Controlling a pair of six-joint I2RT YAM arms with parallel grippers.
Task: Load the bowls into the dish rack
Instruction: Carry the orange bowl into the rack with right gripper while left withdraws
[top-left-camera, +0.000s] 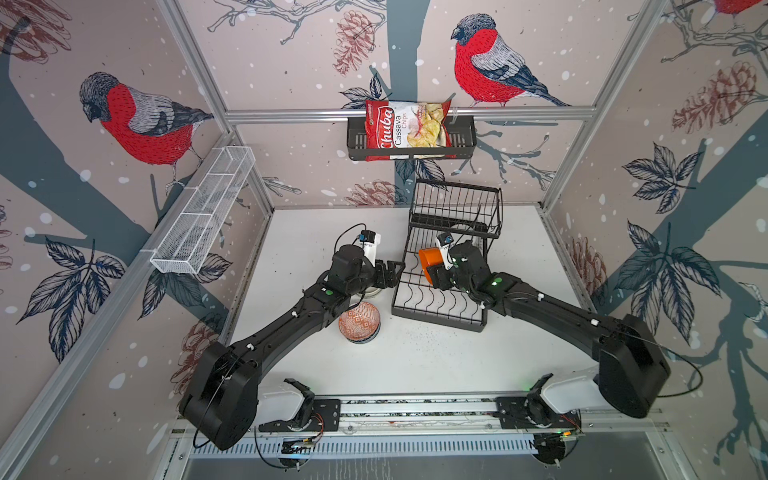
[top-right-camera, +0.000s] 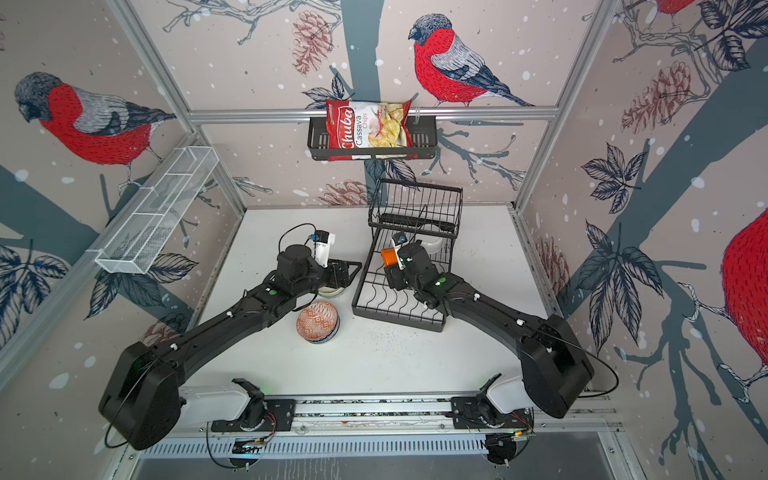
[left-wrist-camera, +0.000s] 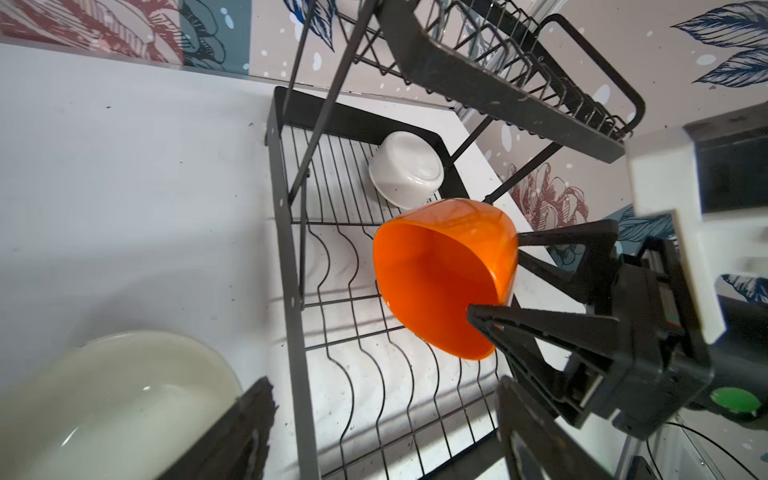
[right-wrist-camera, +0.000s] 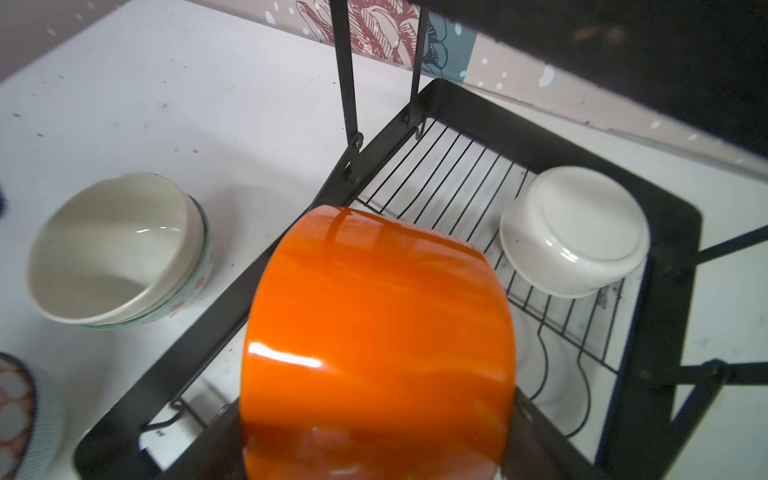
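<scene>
Jaws of the right gripper (left-wrist-camera: 494, 274) clamp the orange bowl (left-wrist-camera: 432, 282), tipped sideways over the dish rack (top-left-camera: 438, 319); the left gripper (top-left-camera: 395, 272) gapes wide, empty, beside it.

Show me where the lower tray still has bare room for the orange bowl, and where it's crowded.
Free: the curved dividers between the held orange bowl and the near rim of the dish rack; also the straight wires between the white bowl and the upright post. Crowded: the far corner under the raised basket, where that upside-down bowl sits.
</scene>
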